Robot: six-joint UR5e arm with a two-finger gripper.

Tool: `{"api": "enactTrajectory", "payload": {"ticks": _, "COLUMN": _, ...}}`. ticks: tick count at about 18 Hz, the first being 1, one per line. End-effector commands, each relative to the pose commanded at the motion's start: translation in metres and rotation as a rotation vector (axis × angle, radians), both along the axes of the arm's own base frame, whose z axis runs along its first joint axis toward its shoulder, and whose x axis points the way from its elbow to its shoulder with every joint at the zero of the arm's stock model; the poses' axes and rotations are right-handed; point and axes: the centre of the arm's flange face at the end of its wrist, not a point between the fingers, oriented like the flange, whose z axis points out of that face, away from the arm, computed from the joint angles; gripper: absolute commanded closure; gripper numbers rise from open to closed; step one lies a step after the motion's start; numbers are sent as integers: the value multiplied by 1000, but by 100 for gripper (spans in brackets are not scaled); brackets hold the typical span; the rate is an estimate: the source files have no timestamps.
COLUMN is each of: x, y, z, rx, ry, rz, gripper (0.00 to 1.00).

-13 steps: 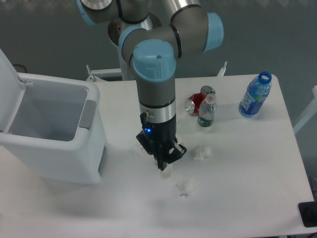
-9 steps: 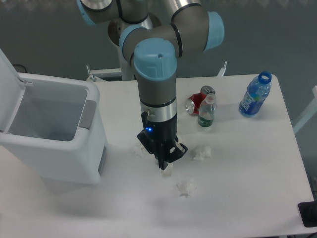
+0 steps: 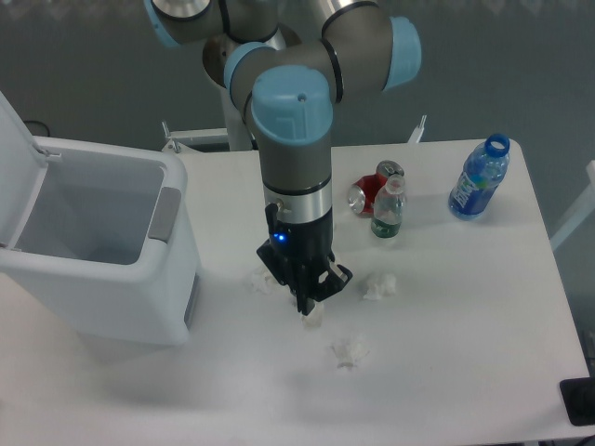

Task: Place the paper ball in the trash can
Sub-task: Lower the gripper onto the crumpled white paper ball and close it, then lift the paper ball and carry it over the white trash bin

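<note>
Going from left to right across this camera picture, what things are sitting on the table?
trash can → paper ball by the gripper → loose paper wad → paper wad → small clear bottle → blue bottle

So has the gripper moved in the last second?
Hardly: the gripper has stayed almost in place, judged against the fixed trash can, with a paper ball at its tips.

No text, brand, number or sign can be read; the labels on the blue bottle (image 3: 479, 178), small bottle (image 3: 388, 212) and red can (image 3: 370, 190) right of the gripper (image 3: 308, 302) are too blurred
</note>
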Motion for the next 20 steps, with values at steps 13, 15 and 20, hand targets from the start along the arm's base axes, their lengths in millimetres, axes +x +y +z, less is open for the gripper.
{"api": "enactTrajectory", "payload": {"ticks": 13, "x": 31, "y": -34, "z": 86, "rx": 181, "ry": -14, "rz": 248, "gripper": 100}}
{"api": "enactTrajectory", "payload": {"ticks": 15, "x": 44, "y": -37, "z": 97, "rx": 238, "ry": -68, "rz": 289, "gripper": 100}}
{"api": "enactTrajectory", "payload": {"ticks": 20, "x": 82, "y": -47, "z": 115, "rx": 326, "ry": -166, "rz": 291, "gripper": 100}}
